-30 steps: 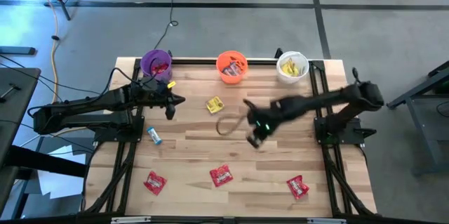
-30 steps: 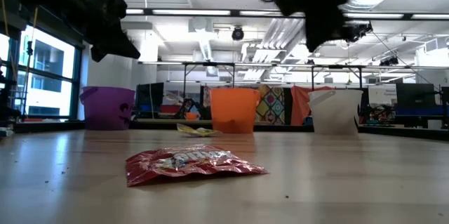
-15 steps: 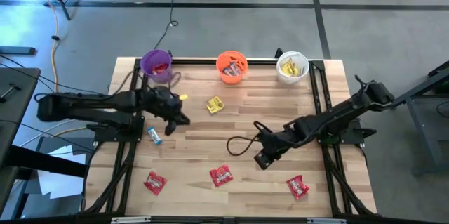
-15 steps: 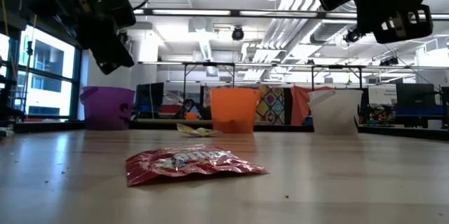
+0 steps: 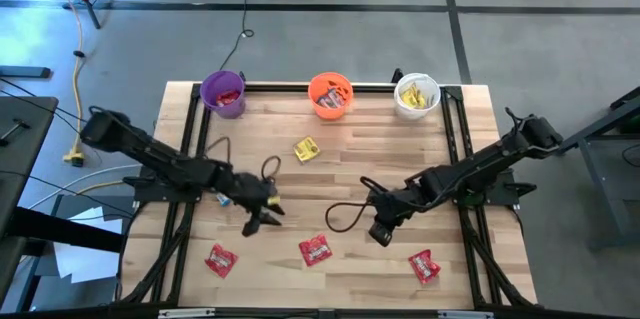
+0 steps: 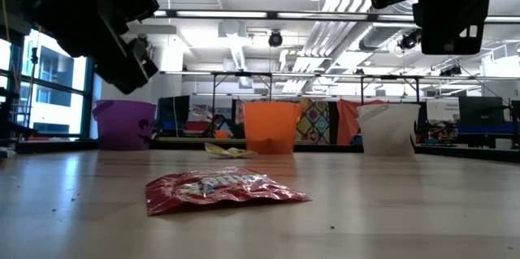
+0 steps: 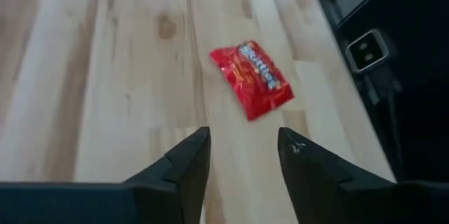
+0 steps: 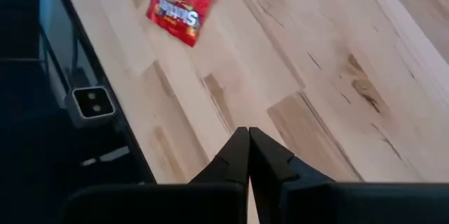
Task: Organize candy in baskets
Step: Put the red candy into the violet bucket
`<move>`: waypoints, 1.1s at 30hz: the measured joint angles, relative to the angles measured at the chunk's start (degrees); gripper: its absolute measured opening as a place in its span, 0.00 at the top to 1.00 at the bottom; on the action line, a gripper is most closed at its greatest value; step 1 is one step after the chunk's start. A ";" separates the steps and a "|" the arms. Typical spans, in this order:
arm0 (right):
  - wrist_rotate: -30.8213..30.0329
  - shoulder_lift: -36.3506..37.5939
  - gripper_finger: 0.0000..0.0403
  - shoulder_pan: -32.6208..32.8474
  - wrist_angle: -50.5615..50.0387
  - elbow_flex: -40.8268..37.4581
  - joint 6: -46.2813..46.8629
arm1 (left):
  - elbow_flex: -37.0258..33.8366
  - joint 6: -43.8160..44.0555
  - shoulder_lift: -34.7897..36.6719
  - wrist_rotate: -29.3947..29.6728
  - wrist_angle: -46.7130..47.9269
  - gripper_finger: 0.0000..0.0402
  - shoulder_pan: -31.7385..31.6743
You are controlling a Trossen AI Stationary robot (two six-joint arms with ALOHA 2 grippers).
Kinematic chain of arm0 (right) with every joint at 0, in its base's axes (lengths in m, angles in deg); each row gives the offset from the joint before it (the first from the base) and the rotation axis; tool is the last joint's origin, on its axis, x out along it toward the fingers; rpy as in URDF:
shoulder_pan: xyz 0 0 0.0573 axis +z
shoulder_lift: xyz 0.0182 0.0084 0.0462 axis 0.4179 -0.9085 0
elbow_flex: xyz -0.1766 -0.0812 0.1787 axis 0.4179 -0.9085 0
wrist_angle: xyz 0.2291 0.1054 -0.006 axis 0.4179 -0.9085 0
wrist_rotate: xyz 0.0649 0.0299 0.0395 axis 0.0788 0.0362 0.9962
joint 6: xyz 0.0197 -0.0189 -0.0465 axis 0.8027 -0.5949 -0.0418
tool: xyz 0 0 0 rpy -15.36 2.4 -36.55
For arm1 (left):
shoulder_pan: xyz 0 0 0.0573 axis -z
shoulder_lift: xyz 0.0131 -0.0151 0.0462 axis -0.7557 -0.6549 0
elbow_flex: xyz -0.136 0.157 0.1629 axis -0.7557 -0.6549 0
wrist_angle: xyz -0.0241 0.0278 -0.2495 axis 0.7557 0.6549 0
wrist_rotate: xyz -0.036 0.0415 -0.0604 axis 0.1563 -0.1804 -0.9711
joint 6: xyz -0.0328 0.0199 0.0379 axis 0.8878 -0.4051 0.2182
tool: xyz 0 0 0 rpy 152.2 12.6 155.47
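On the wooden table [image 7: 126, 76], red packet [image 7: 252, 78] beyond parted left jaws.

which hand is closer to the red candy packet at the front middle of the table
The left hand. It hovers open just beside the red candy packet, toward the left and slightly farther back on the table. The right hand, shut, hovers a little farther off on the packet's other side.
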 joint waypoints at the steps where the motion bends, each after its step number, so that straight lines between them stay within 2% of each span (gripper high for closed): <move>1: 0.00 0.00 1.00 0.00 0.22 0.00 -0.73 | 0.92 0.41 -1.81 1.05 -0.09 0.60 1.11; 7: -0.03 0.00 1.00 -0.04 0.89 0.00 -4.45 | 7.38 2.16 -12.21 2.63 -1.39 0.54 5.01; 16: -0.05 0.00 1.00 -0.02 1.68 0.00 -7.93 | 16.84 1.75 -25.21 7.27 -1.33 0.46 5.52; 28: -0.09 0.00 1.00 -0.02 1.82 0.00 -10.79 | 27.62 -7.33 -37.74 6.01 5.70 0.47 7.66; 33: -0.11 -0.02 1.00 -0.02 1.83 0.00 -11.08 | 28.61 -10.10 -38.73 7.69 7.83 0.55 8.36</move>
